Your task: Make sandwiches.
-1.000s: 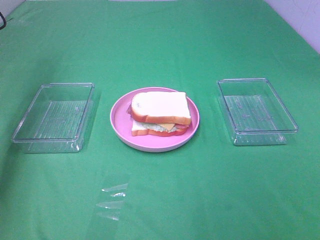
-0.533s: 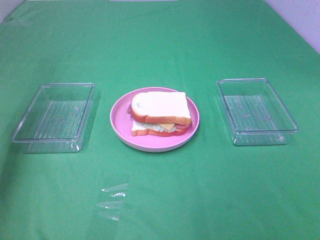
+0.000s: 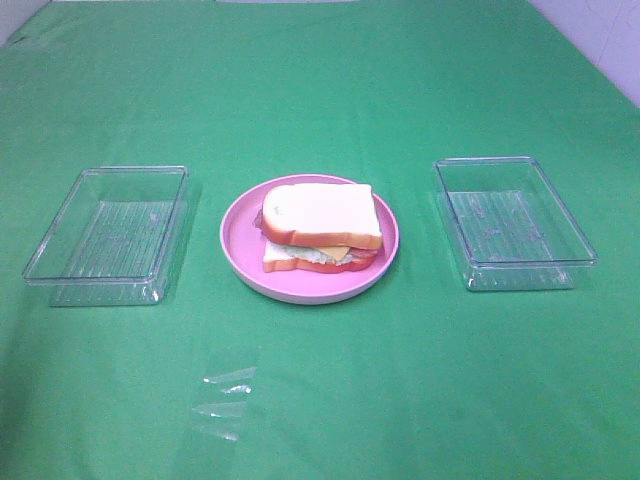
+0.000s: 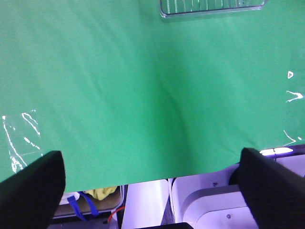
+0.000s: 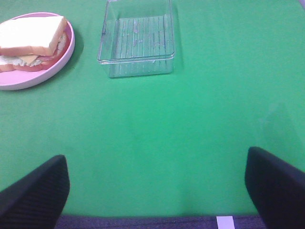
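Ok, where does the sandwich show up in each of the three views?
Exterior high: the sandwich sits at the centre, on the pink plate, between two clear trays.
Left wrist: not in it; only green cloth and one tray's edge.
Right wrist: in a corner of the picture, on the plate.
Shared landmark: the clear tray beside the plate, seen in the exterior and right wrist views.

High front view over green table, wrist views low near its edge, right sharing plate
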